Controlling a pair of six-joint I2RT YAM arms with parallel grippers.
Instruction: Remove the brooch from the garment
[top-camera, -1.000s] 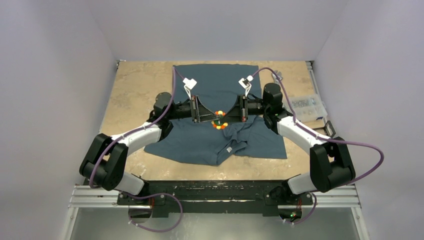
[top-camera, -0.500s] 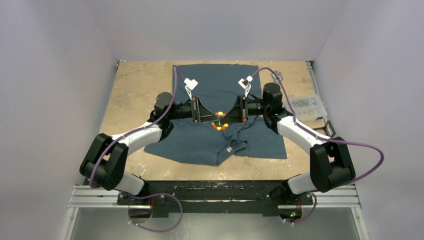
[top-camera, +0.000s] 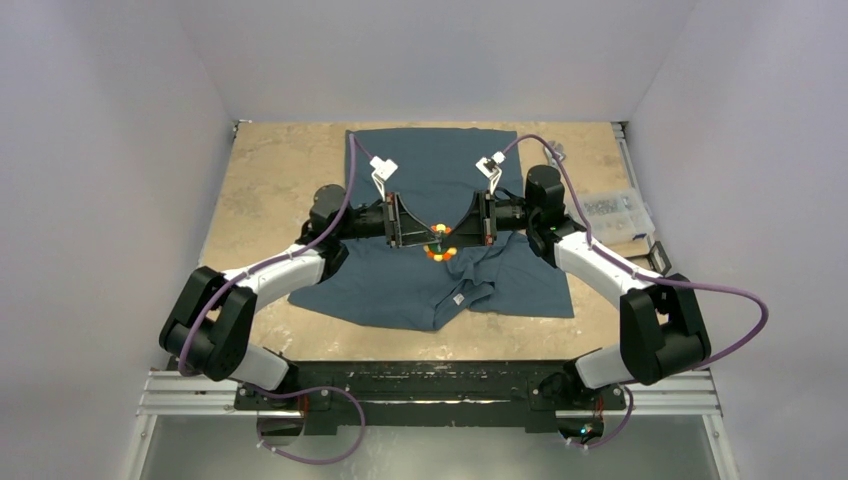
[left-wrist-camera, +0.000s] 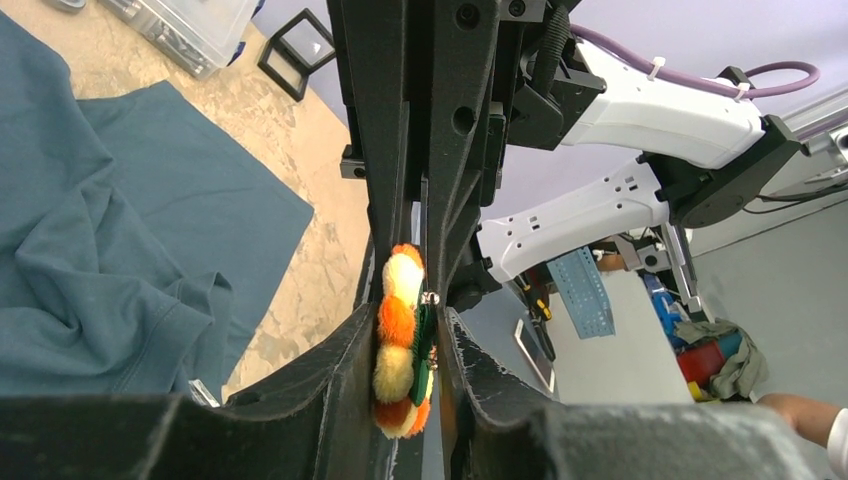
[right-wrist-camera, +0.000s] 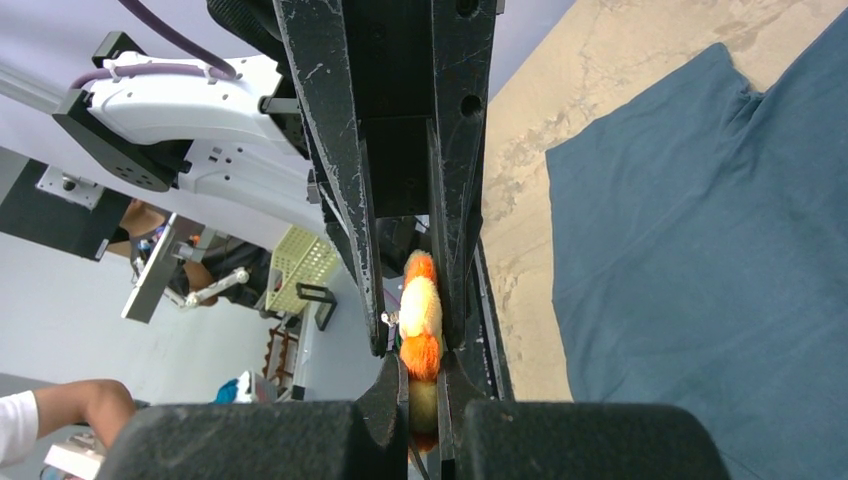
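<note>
Both arms meet tip to tip over the garment (top-camera: 392, 285). The right gripper (top-camera: 452, 234) pinches the brooch (top-camera: 438, 248), with the left gripper's fingers slightly open around it, above the rumpled cloth near the collar.

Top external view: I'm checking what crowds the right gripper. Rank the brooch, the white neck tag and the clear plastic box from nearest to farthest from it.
1. The brooch, clamped in the right gripper itself.
2. The white neck tag, just below it in the view.
3. The clear plastic box, far off on the right side.
</note>
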